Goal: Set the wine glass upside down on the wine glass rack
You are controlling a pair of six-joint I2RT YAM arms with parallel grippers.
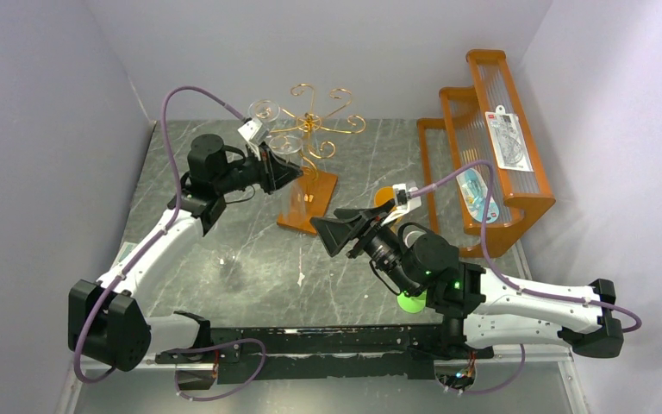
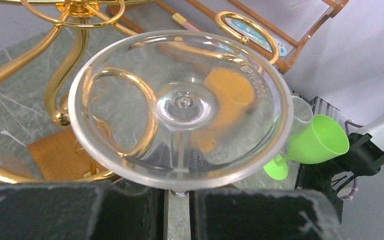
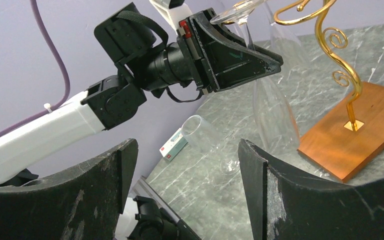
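A clear wine glass (image 2: pixel 180 105) hangs upside down, its round foot (image 3: pixel 228 13) on top and its bowl (image 3: pixel 275 117) below. My left gripper (image 2: pixel 179 196) is shut on its stem, just left of the wine glass rack (image 1: pixel 315 129). The rack's gold scroll arms (image 2: pixel 72 60) curl right behind the foot, and its wooden base (image 3: pixel 365 132) lies under and beside the bowl. I cannot tell whether the glass touches an arm. My right gripper (image 3: pixel 186 148) stands open and empty over the table in front of the rack, seen in the top view (image 1: pixel 334 235).
A second clear glass (image 3: pixel 205 136) stands upright on the table, near a small white box (image 3: pixel 173 145). A green glass (image 2: pixel 315 142) and an orange glass (image 1: pixel 385 197) stand near the right arm. An orange stepped shelf (image 1: pixel 491 155) fills the back right.
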